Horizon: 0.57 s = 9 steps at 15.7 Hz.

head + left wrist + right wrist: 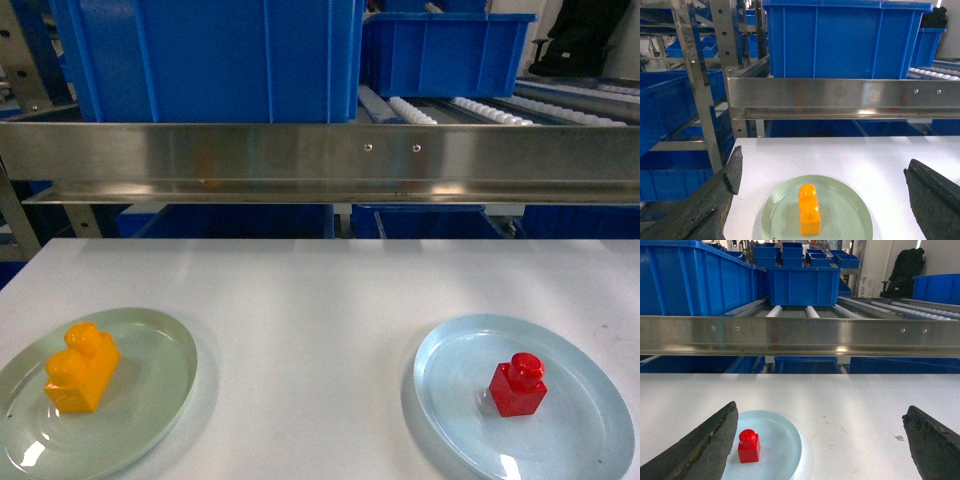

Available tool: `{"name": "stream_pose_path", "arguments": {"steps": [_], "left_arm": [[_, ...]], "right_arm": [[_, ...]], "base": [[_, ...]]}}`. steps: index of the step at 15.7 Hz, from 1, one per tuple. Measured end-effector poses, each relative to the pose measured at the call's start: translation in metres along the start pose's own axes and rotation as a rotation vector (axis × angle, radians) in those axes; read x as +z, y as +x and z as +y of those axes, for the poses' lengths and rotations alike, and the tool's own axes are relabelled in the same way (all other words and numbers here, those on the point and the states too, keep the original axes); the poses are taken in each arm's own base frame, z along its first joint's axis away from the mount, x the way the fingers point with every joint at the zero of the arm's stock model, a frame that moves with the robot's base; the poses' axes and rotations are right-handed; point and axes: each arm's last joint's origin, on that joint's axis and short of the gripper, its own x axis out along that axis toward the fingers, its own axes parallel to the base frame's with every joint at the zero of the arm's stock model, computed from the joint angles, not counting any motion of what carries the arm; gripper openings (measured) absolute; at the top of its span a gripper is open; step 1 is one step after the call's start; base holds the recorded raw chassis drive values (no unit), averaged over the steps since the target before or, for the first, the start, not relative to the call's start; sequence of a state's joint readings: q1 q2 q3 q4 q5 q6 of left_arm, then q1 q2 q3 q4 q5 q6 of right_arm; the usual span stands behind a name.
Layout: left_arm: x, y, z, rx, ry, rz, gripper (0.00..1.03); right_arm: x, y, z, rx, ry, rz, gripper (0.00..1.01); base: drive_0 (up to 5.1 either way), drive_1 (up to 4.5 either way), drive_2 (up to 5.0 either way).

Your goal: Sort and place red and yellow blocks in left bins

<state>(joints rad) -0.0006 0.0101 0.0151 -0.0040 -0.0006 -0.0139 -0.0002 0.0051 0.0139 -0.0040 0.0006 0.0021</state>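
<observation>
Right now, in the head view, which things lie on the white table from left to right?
Green plate → yellow block on it → blue plate → red block on it.

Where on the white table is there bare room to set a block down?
Bare table lies between the green plate and the blue plate, and back to the steel rail. Each plate holds a block: yellow block, red block.
</observation>
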Motion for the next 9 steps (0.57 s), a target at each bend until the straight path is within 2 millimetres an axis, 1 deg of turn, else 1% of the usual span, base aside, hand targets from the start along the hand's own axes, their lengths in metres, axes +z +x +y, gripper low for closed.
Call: {"name": "stream_pose_path", "arguments": {"steps": [9], "left_arm": [[0.0, 0.0, 0.0, 0.0, 0.0, 0.0, 0.98]], "right_arm": [[0.0, 0.0, 0.0, 0.0, 0.0, 0.0, 0.98]], "base": [[0.0, 0.0, 0.0]]}}
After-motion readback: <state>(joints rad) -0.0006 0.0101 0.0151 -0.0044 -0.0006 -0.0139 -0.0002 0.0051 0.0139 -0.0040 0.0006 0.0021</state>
